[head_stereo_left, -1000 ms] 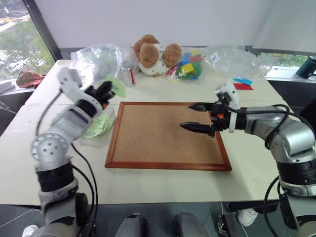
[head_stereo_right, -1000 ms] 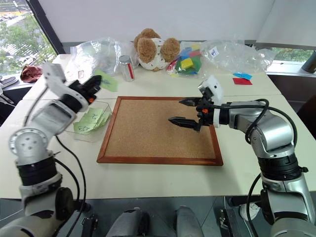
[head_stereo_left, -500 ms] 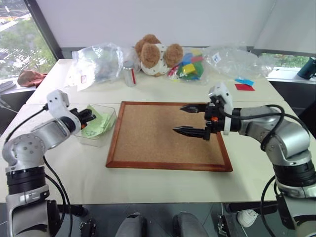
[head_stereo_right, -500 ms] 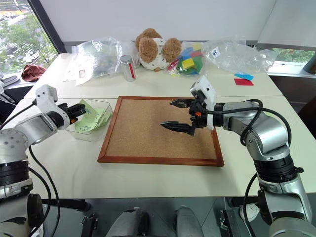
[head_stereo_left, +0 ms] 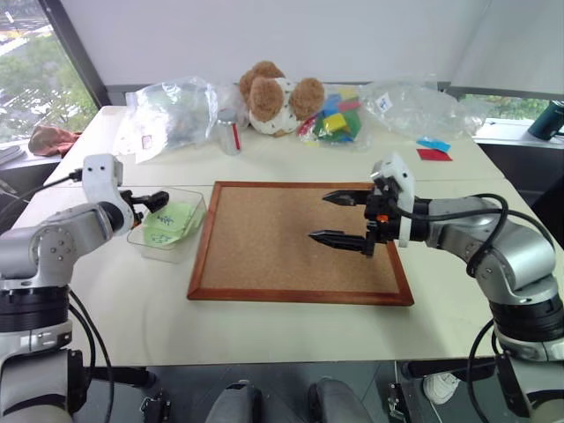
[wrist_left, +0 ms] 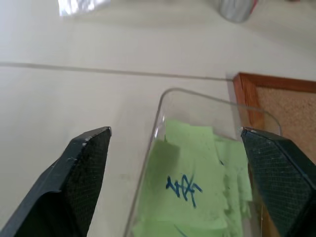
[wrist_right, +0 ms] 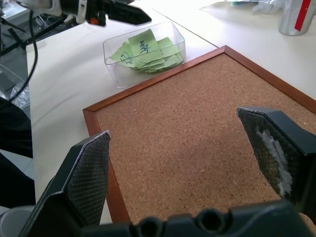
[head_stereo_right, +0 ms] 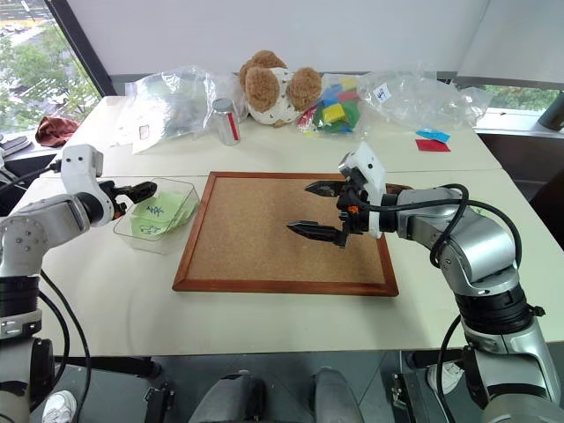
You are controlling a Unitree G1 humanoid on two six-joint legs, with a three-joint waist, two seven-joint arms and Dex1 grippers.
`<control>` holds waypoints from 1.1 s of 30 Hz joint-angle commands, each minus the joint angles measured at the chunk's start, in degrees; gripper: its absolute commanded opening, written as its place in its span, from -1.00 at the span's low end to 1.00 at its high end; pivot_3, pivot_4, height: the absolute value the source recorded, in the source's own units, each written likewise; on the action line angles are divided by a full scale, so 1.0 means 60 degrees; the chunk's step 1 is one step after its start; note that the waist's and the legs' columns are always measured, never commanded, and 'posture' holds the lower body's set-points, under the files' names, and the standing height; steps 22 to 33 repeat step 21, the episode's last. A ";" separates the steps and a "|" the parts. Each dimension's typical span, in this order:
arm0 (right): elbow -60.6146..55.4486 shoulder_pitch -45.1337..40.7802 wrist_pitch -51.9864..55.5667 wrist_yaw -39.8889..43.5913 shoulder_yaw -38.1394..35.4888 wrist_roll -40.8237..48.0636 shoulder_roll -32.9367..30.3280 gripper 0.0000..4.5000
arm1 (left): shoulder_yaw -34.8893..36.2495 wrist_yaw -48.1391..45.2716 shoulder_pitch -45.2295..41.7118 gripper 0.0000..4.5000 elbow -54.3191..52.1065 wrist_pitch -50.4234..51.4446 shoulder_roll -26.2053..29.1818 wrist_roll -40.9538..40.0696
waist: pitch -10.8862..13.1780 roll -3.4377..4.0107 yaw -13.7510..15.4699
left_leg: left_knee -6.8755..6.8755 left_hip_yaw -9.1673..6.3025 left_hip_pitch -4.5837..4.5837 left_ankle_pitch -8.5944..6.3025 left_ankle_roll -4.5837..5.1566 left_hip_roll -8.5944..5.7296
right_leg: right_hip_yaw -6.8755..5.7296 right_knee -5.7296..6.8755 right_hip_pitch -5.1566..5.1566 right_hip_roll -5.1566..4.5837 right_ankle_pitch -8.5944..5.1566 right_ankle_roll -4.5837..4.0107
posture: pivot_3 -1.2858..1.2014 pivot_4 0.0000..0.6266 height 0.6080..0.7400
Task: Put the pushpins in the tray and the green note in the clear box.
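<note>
A cream table (head_stereo_left: 291,330) by a window carries your work. The corkboard (head_stereo_left: 300,240) lies bare at centre; your right tool (head_stereo_left: 345,218) hovers over it, jaws apart, empty. The clear box (head_stereo_left: 170,245) just beside it holds the green note (head_stereo_right: 157,211). Your left tool (head_stereo_left: 152,201), jaws apart, hangs there: draw it back level, clear of the rim.

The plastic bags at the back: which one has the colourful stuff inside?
The plastic bag just right of the teddy bear. It holds yellow, green, blue and red pieces; the other bags look mostly clear.
</note>
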 commanded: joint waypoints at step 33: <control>-0.0747 0.1371 0.0216 -0.0105 -0.1054 0.0138 -0.1446 1.00 | -0.1579 -0.7793 0.1745 0.98 -0.3434 -0.2448 0.1784 0.0718 | 0.0005 0.0007 -0.0030 | -0.0009 0.0004 -0.0003 -0.0009 0.0014 0.0002 | 0.0003 -0.0010 0.0000 -0.0007 -0.0002 -0.0004 | 0.03 -0.52 1.00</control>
